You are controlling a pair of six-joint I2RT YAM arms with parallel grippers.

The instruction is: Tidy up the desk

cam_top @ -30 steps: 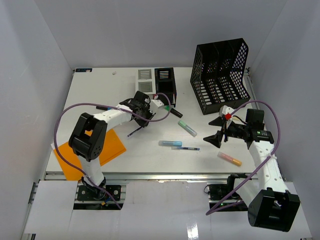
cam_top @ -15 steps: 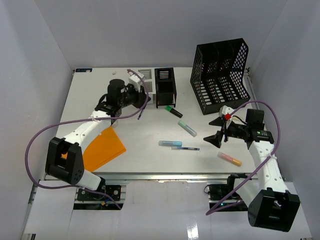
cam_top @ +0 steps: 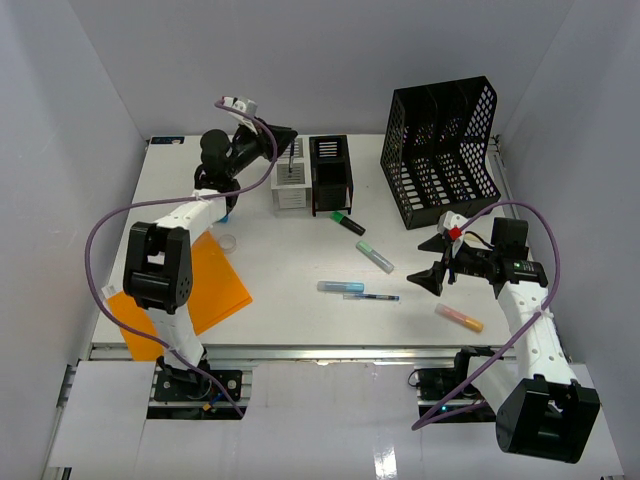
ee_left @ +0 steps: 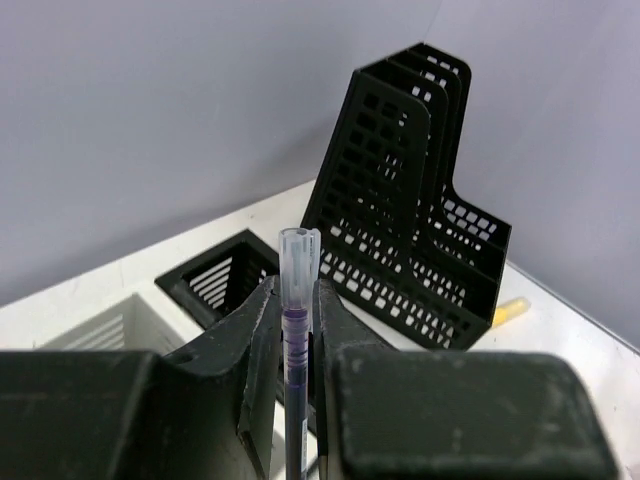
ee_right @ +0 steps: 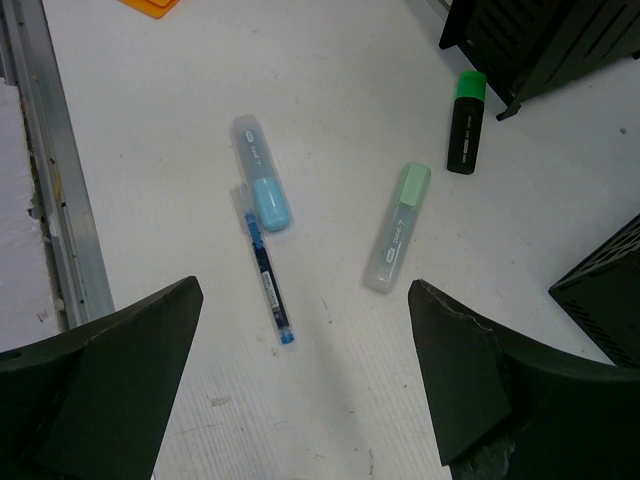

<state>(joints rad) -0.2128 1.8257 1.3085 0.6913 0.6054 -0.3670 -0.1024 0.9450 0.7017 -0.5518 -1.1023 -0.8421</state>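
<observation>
Pinching a light, stiff, likely slippery pen (ee_left: 298, 262) near its end, the left pincer (ee_left: 296, 310) is poised over the grey holder (cam_top: 290, 190) at eleven o'clock of the desk (cam_top: 290, 270) beneath both arms; the right pincer (ee_right: 300, 300) is spread wide, empty.

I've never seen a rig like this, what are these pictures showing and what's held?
Two robot arms, each ending in a two-finger gripper. One picture looks down from above; two come from wrist cameras. On the white desk: an orange sheet, a black mesh file rack, a grey pen cup, a black pen cup, a green-capped black highlighter, a pale green highlighter, a blue highlighter, a pink highlighter, a blue pen. The left gripper pinches a clear-capped pen by the cups; the right gripper hangs open, empty.
</observation>
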